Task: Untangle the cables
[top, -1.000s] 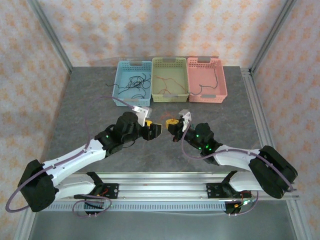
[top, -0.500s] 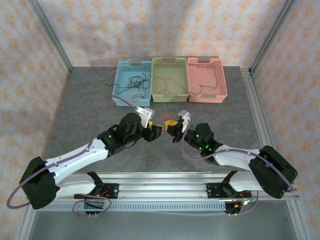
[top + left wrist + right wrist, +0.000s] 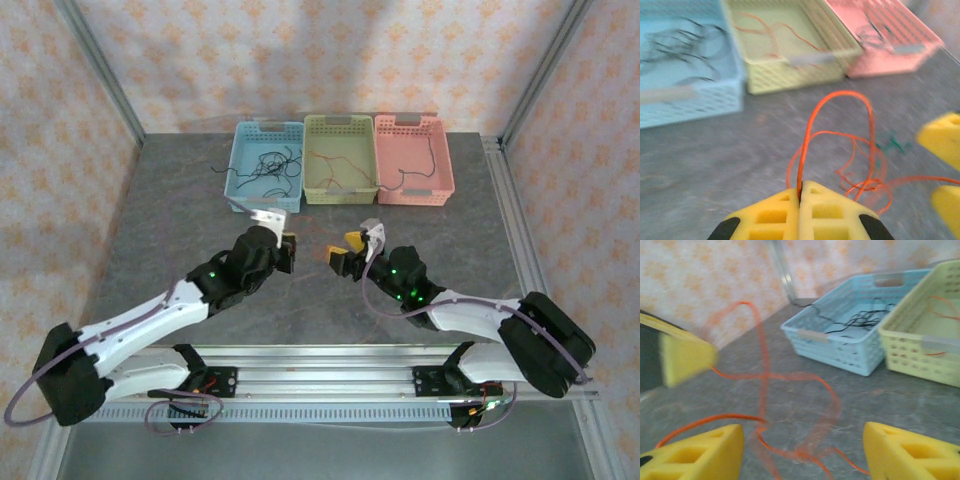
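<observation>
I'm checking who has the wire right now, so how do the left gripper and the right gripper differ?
On the left gripper the jaws are shut; on the right gripper they stand wide apart. The left gripper pinches the orange cable, while the right gripper grips nothing, with orange loops passing loose between its jaws. Both have yellow jaws.

surface: grey mottled table (image 3: 180, 200) | far edge: 3 baskets in 1 row, close side by side (left to right): blue basket (image 3: 268, 128), green basket (image 3: 340, 122), pink basket (image 3: 412, 121) | middle, nearer than the baskets: orange cable (image 3: 842, 92), tangle partly on the top, 1 loop raised | just beside: short green cable (image 3: 892, 145), blurred
</observation>
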Motion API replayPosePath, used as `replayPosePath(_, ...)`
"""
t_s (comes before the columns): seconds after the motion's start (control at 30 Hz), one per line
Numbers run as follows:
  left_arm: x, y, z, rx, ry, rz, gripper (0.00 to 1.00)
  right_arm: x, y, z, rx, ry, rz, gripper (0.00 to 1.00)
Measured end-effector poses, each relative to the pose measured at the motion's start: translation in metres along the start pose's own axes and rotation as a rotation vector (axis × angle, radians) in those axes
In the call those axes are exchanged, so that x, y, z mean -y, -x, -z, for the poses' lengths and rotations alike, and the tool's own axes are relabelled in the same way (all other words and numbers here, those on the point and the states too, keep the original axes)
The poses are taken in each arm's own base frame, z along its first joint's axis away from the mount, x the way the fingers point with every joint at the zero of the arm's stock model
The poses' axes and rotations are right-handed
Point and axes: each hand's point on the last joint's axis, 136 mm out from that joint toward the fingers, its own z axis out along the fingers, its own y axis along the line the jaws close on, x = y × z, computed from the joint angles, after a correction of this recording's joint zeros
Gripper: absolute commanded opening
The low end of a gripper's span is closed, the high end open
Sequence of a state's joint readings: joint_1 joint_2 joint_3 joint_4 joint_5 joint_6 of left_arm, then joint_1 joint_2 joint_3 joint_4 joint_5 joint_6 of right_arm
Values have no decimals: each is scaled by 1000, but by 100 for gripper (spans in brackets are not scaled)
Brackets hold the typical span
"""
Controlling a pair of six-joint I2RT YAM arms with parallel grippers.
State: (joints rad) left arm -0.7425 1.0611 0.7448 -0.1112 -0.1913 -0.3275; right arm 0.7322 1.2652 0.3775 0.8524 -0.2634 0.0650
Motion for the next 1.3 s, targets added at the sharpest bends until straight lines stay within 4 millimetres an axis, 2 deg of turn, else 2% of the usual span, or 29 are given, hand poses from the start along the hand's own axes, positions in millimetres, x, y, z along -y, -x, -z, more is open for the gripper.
replayPosePath(0.13,-41,29,32,142,151,95,0,16,13,6,47,-103,0,65)
replayPosePath(0.23,-59,35,49,202,210,136,0,23,12,7,47,-144,0,64)
replayPosePath(0.47,-81,33,66,254,284,172,0,40,-2,8,1,-234,3,58)
replayPosePath(0.63,-104,36,88,322,375,227,0,64,0,16,17,-372,-2,46)
replayPosePath(0.8,-119,36,103,364,429,259,0,96,12,32,71,-529,-39,45)
replayPosePath(0.9,-120,35,103,365,437,263,0,105,10,36,64,-565,-55,53)
replayPosePath(0.97,-120,35,101,360,440,259,0,105,3,31,22,-561,-56,58)
replayPosePath(1.07,-119,33,99,351,444,252,0,103,-8,10,-64,-536,-69,62)
replayPosePath(1.17,-119,32,97,344,447,247,0,99,-21,-8,-142,-501,-87,64)
replayPosePath(1.3,-119,31,95,337,451,241,0,97,-43,-21,-241,-474,-115,66)
